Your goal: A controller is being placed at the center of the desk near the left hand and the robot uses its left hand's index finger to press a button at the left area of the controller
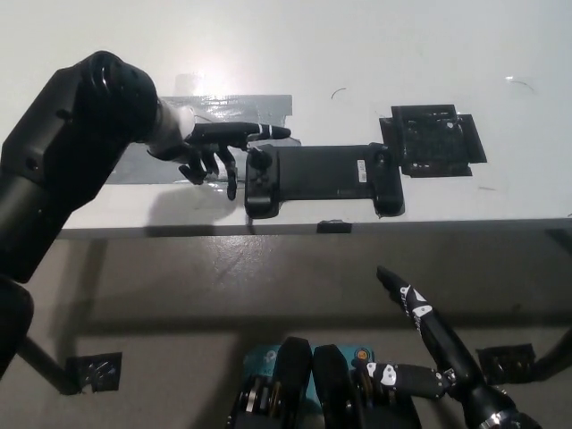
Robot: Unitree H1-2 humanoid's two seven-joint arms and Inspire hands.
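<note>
Your left hand (219, 147) reaches in from the left, one finger stretched straight out and the rest curled under, holding nothing. Its tip hovers over the left grip of the flat black rectangular game controller (322, 176) near the white desk's (357, 54) front edge. Pressing off-centre could nudge the controller sideways. Your right hand (429, 344) rests low, fingers unclear.
</note>
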